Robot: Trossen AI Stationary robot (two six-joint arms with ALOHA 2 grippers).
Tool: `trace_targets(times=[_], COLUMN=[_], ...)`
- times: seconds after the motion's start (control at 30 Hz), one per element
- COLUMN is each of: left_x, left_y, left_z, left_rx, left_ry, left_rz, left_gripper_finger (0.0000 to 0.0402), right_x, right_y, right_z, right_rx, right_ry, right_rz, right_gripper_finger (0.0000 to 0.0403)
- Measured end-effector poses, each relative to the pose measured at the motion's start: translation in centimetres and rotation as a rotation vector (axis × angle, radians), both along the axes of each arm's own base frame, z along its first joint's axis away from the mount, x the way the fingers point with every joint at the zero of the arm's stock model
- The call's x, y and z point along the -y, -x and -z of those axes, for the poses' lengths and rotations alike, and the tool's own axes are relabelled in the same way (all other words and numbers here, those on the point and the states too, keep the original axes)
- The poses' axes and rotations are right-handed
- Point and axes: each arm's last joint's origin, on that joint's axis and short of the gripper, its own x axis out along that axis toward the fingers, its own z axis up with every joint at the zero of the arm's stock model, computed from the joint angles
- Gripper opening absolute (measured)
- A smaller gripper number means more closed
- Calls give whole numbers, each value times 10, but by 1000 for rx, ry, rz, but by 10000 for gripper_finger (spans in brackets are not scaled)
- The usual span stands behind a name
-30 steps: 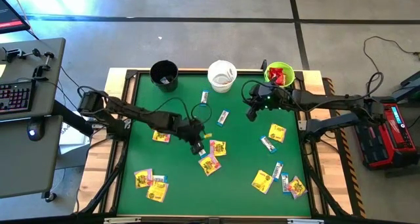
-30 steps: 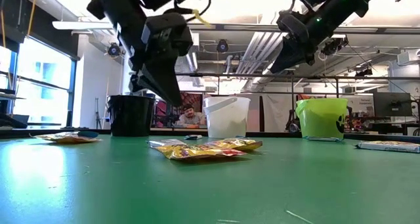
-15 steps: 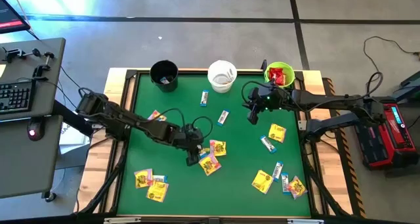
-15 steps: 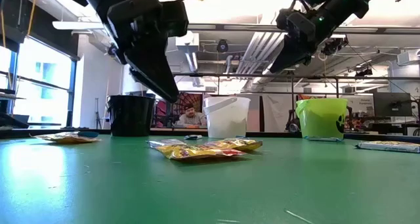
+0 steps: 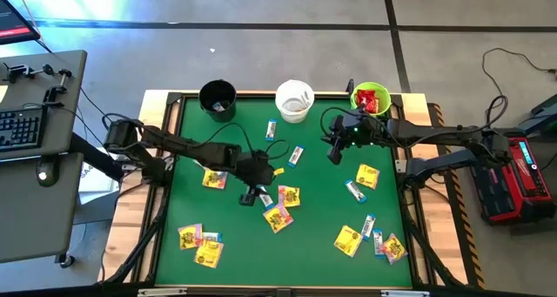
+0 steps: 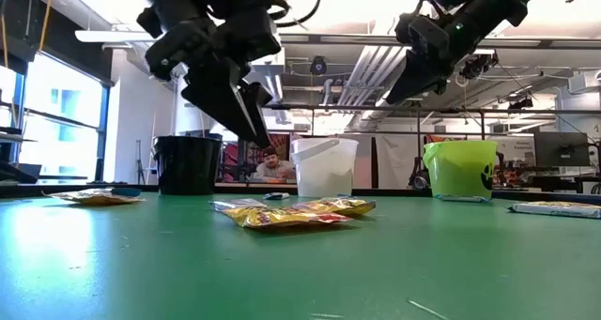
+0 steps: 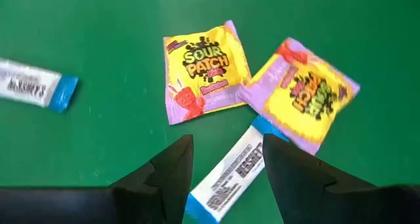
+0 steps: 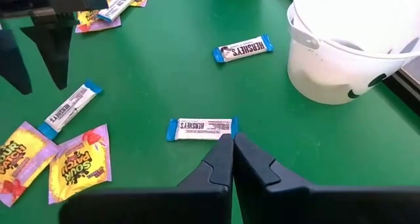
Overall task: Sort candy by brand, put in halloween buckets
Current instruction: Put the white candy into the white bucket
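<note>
Three buckets, black [image 5: 217, 97], white [image 5: 294, 100] and green [image 5: 369, 97], are lined along the table's far edge. The left gripper [image 7: 224, 163] is held with fingers apart above a white-and-blue bar [image 7: 230, 175] beside two yellow packets [image 7: 205, 71]. The right gripper [image 8: 233, 152] is seen closed and empty above another bar [image 8: 201, 128].

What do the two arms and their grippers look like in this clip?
Both arms are dark, slim and jointed, with black cables looping beside them. The left gripper has two black fingers tapering to blunt points. The right gripper has matching black fingers with flat inner faces. A small green light glows near the right arm's wrist.
</note>
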Motion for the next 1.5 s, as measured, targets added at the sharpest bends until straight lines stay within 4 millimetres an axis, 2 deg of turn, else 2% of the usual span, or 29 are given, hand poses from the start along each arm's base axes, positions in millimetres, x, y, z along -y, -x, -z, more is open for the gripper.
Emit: trace_targets(times=[0.17,0.37,0.5,1.0,1.13,1.5], left_x=[-8,-5,-2,-3,-3,-3], left_y=[2,-1,-4,-5,-6,-13], left_z=[2,17,28,46,45,35], left_rx=[-13,-52,-87,-162,-189,-188], left_ry=[-28,-23,-65,-111,-108,-104], left_rz=[94,142,129,152,155,136], left_gripper_finger=[175,175,175,169,144,36], right_x=[0,0,0,0,0,0], right_y=[0,0,0,-1,-1,-1], right_z=[0,0,0,1,1,1], right_rx=[2,2,3,-5,-5,-6], right_ry=[-6,-3,-3,10,10,10], right_rz=[5,3,3,-9,-9,-9], right_gripper_finger=[0,0,0,0,0,0])
